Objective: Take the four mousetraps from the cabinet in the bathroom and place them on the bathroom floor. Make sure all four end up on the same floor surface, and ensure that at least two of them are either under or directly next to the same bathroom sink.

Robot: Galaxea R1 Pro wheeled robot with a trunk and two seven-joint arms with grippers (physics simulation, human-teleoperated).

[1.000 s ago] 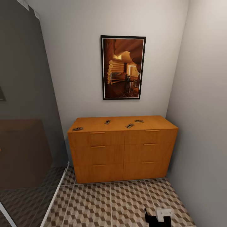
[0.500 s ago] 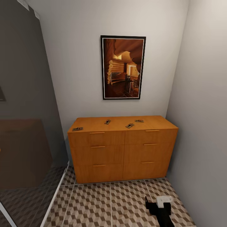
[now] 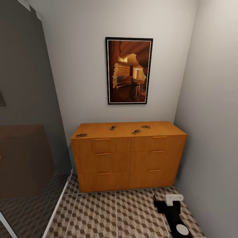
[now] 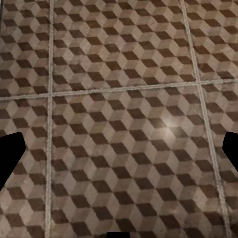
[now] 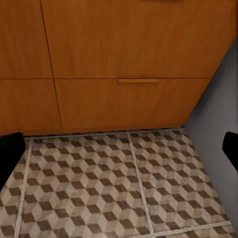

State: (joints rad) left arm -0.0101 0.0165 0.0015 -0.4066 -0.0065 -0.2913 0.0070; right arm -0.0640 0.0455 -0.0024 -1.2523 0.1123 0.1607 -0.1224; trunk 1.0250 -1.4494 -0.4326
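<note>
The orange-brown cabinet (image 3: 129, 158) stands against the far wall, its drawers closed. Several mousetraps lie on its flat top: one at the left front corner (image 3: 81, 135), one further back (image 3: 112, 127), and two right of the middle (image 3: 136, 131) (image 3: 145, 126). My right gripper (image 3: 164, 202) hangs low over the bathroom floor (image 3: 109, 211), in front of the cabinet's right end and well below the top. It is open and empty, and in the right wrist view the right gripper (image 5: 119, 148) faces the lower drawers (image 5: 139, 82). My left gripper (image 4: 119, 151) is open over bare tiles. The sink is out of view.
A grey wall (image 3: 211, 132) closes the right side, close to the cabinet's end and my right arm. A dark glass partition (image 3: 26, 132) with a white floor rail (image 3: 58, 205) runs along the left. A framed picture (image 3: 129, 70) hangs above the cabinet.
My right arm has reached further forward and up from the bottom edge of the head view, so more of it shows. The cabinet and mousetraps have not moved.
</note>
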